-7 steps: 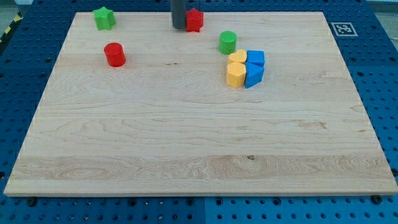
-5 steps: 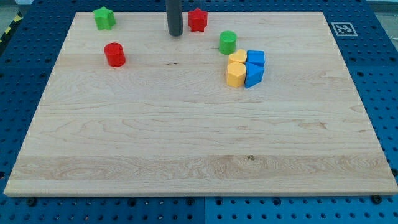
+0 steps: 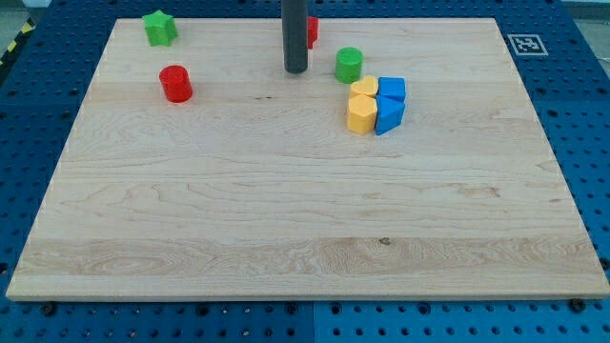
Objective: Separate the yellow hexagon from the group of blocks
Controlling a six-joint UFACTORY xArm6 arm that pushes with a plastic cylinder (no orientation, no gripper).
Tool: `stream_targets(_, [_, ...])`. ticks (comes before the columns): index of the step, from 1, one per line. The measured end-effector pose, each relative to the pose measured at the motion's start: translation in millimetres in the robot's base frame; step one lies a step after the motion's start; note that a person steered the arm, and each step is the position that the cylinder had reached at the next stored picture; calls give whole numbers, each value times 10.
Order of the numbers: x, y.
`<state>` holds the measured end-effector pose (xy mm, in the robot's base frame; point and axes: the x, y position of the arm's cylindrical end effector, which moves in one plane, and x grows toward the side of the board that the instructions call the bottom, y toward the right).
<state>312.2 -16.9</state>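
Pale wooden board [image 3: 286, 210], blue pegboard [image 3: 591, 105]

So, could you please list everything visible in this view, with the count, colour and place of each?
board: one, pale wood, fills the view.
green star: one, top left corner.
red cylinder: one, left, below the star.
red block: one, top centre, partly hidden behind the rod, shape unclear.
green cylinder: one, right of centre, just above the cluster.
yellow heart: one, cluster's upper left.
yellow hexagon: one, cluster's lower left.
blue blocks: two, cluster's right side.
marker tag: one, black-and-white, top right corner.
my tip: one, dark, left of the green cylinder, touching nothing.
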Motion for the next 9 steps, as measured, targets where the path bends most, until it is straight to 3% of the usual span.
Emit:
stream_targets(1, [355, 164])
stream_targets(3, [914, 1161])
stream_targets(4, [1194, 1371])
stream_targets(5, [1471, 1222])
stream_targets(7, [1567, 667])
stream_targets(9, [2176, 552])
